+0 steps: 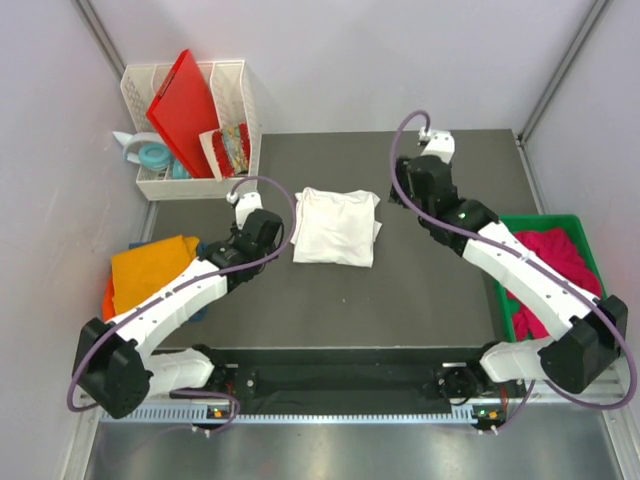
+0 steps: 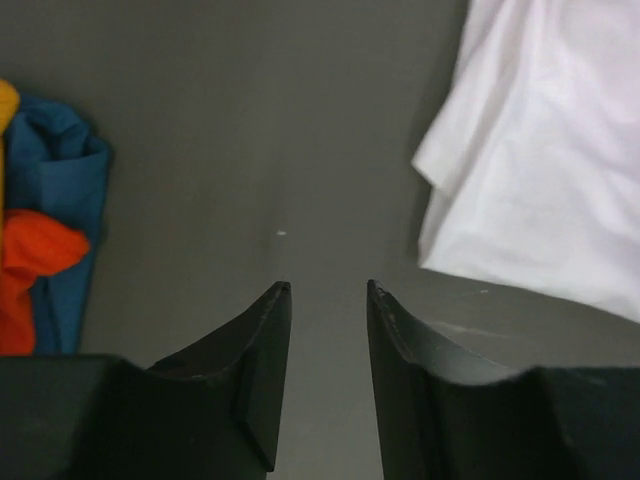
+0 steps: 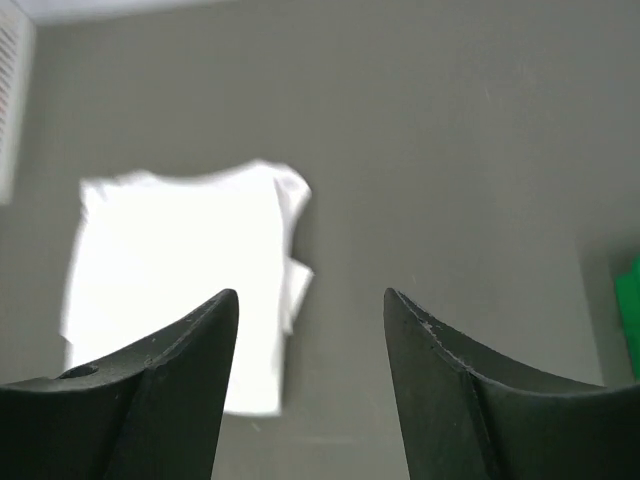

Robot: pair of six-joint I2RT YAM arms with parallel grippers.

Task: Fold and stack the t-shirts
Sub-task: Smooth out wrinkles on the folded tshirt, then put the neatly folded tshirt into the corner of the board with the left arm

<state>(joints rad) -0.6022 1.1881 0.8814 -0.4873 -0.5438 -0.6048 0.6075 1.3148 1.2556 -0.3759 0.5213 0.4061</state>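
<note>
Left pincer (image 2: 327,285) hovered slightly spread beside the white t-shirt (image 2: 540,150); right pincer (image 3: 310,293), arm extended, hung spread and empty above the desk (image 3: 450,150).

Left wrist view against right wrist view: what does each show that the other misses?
Only the left wrist view shows the bunched blue t-shirt and orange t-shirt at its left edge. Only the right wrist view shows a sliver of the green bin at its right edge and the white basket at its left edge. Both show the white t-shirt lying on the dark table, and each shows its own pincer open and empty: left pincer, right pincer.
</note>
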